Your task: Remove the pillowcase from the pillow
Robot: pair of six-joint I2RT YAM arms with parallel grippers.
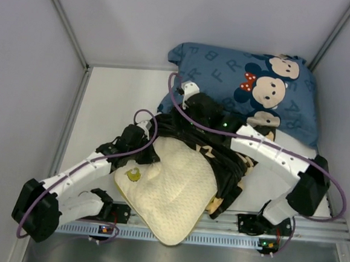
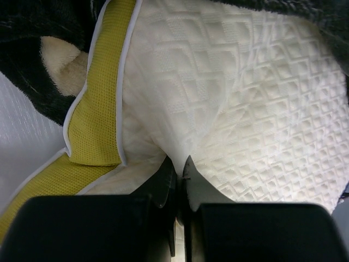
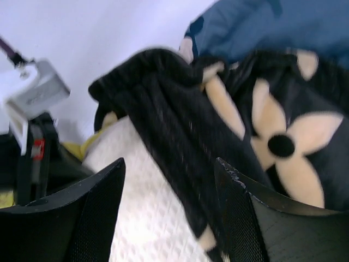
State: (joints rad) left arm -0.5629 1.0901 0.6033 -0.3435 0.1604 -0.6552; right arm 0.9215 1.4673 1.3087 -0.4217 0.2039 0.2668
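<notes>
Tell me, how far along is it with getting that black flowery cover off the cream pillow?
Well along. Most of the cream pillow lies bare, with the black flowered pillowcase bunched up at its far end. In hand: the left gripper pinches the pillow's quilted fabric, while the right gripper is open at the bunched case. Left: freeing the far end, which the case covers.
</notes>
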